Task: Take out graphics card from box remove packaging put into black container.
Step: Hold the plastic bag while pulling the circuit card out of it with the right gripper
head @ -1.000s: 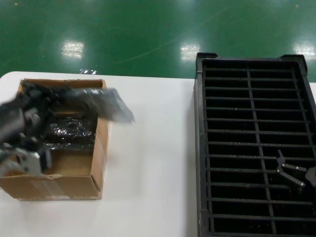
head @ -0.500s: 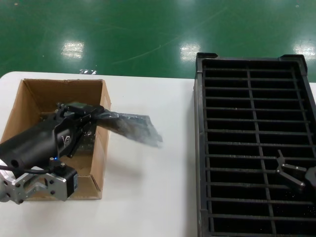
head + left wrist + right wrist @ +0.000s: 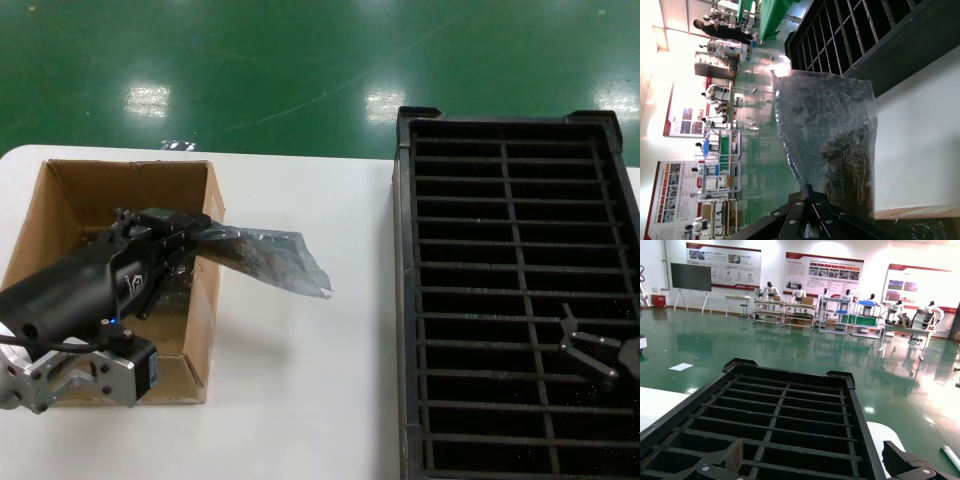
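Extraction step in hand. The left pincer (image 3: 190, 232), over the cardboard box (image 3: 205, 300) at the table's (image 3: 300, 400) 9 o'clock side, is clamped on one end of the bagged graphics card (image 3: 265, 258); the card juts toward 3 o'clock past the box wall, clear of the table. The packaging (image 3: 825, 140) is not yet removed. The right pincer (image 3: 595, 352) hangs spread and empty over the black container (image 3: 500, 150) near 4 o'clock. Judgement: next comes stripping the bag, likely needing a second grip.
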